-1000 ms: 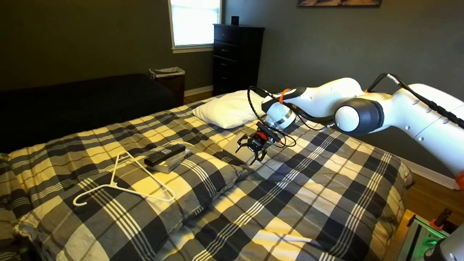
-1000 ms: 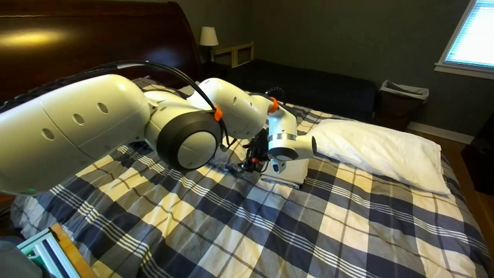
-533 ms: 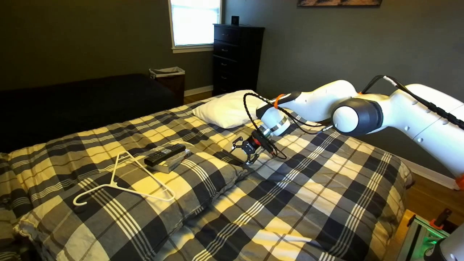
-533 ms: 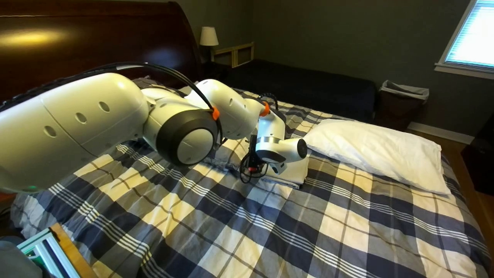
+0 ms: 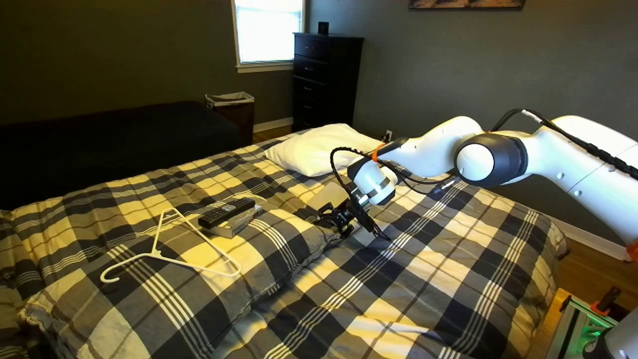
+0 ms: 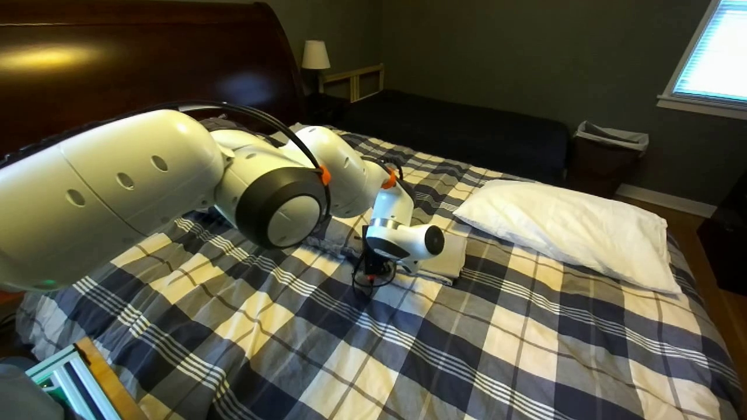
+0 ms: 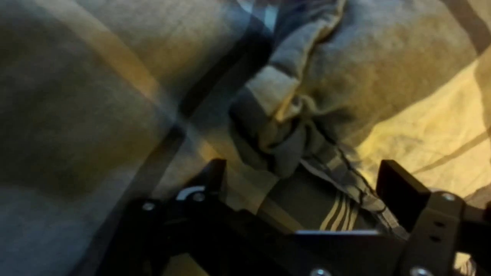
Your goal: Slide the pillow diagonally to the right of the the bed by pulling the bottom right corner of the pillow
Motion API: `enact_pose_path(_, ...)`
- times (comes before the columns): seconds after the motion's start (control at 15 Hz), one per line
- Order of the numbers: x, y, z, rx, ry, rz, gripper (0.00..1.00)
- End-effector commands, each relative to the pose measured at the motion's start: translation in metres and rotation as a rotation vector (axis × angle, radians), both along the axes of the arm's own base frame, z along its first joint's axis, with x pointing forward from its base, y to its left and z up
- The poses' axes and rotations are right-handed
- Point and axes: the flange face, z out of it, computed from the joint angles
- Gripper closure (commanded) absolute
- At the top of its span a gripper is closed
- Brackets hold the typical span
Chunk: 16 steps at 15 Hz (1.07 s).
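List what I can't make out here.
Most of the plaid pillow: behind the arm, in an exterior view.
Tips of the claw: also behind the arm there.
Remote markings: too small, in an exterior view.
Wall picture: cut by the top edge there.
Bed at left: blurred, wrist view.

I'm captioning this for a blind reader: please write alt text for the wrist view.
Open gripper facing the crumpled corner of a plaid pillow, contact unclear. The blurred plaid bed fills the picture's left.
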Motion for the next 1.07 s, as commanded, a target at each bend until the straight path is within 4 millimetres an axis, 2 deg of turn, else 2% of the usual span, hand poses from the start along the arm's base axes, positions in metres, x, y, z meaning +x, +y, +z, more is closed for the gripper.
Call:
enact_pose_path(0.0, -0.026, -0.010, -0.001, 0.015, -0.095, 0.092, 0.00)
enact_pose_path(0.2, -0.040, -0.018, 0.011, 0.066, -0.240, 0.097, 0.00)
enact_pose_path(0.47, -0.075, -0.020, 0.029, 0.217, -0.356, 0.092, 0.00)
enact_pose_path(0.6, -0.091, -0.019, 0.038, 0.319, -0.353, 0.102, 0.00)
enact_pose_path(0.73, -0.098, -0.010, 0.044, 0.389, -0.311, 0.165, 0.00)
enact_pose_path(0.87, -0.098, -0.001, 0.046, 0.437, -0.272, 0.190, 0.00)
enact_pose_path(1.0, -0.095, -0.002, 0.046, 0.413, -0.218, 0.127, 0.00)
